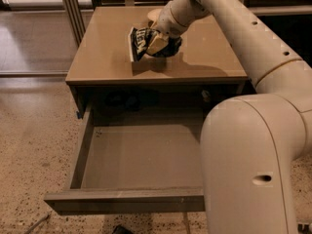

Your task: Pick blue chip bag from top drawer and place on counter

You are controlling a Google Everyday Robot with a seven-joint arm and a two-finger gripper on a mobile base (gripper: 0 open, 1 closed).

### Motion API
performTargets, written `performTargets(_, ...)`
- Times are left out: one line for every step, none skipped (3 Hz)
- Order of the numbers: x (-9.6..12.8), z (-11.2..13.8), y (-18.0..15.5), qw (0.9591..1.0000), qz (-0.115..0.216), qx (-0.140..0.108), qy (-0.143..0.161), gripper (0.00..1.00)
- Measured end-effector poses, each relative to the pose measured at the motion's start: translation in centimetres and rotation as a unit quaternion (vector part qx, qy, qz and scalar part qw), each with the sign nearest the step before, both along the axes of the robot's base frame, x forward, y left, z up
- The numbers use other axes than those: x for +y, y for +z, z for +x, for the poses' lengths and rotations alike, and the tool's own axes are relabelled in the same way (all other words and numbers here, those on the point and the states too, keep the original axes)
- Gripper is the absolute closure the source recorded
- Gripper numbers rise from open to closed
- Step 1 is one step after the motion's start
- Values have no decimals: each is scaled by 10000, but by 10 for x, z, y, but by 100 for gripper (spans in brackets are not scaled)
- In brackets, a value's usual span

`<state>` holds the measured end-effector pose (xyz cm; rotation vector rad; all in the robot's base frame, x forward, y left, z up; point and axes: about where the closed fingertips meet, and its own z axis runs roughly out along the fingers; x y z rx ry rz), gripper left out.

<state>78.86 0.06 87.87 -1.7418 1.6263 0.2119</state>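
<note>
The blue chip bag (140, 42), dark navy with white lettering and a white edge, is over the middle of the tan counter (102, 57), just above or resting on its surface. My gripper (157, 44) is shut on the bag's middle, reaching in from the upper right. The top drawer (136, 155) is pulled fully open below the counter's front edge, and its grey-brown inside holds nothing.
A pale round object (154, 14) lies at the back of the counter behind the gripper. My arm's large white elbow (248, 165) covers the drawer's right side. Speckled terrazzo floor (34, 145) lies to the left. A metal frame post (70, 6) stands behind the counter.
</note>
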Motion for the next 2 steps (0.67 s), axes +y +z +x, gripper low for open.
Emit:
performTargets(4, -10, -12, 9993, 320, 186, -1, 100)
performTargets(12, -15, -26, 9989, 346, 314, 70, 100)
